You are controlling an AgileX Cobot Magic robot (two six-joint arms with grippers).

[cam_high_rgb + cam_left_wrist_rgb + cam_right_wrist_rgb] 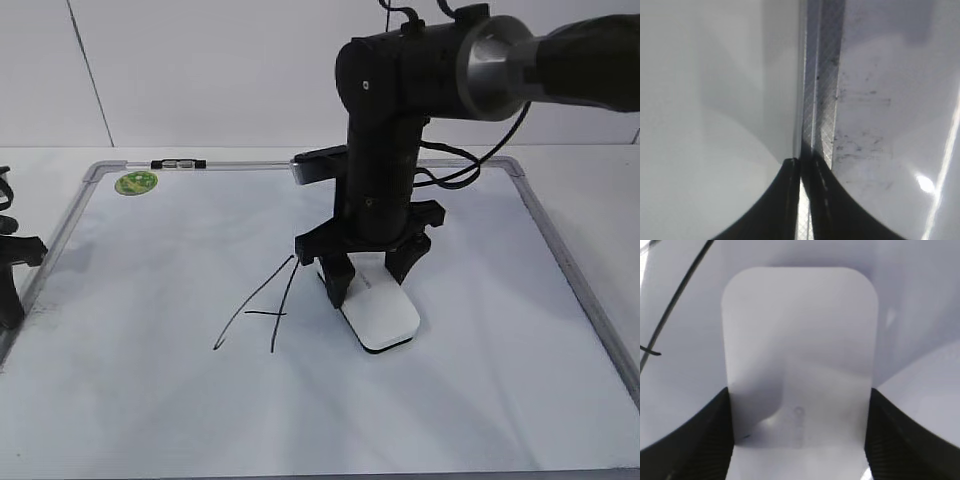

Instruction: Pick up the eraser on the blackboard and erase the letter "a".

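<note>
On the far left edge of the exterior view, the left gripper (12, 262) rests by the frame of the whiteboard (150, 400); its wrist view shows its fingers (790, 200) pressed together with nothing between them, over the grey frame strip. Toward the board's middle stands a large handwritten capital "A" (262, 310). Just right of it lies the eraser (385, 318), flat on the board, its long axis running from far-left to near-right, the near end pointing toward the camera's right. The right arm (385, 170) drops almost vertically from above, and the right gripper (368, 272) straddles the eraser's far end, one finger along each long side, apparently touching.
</note>
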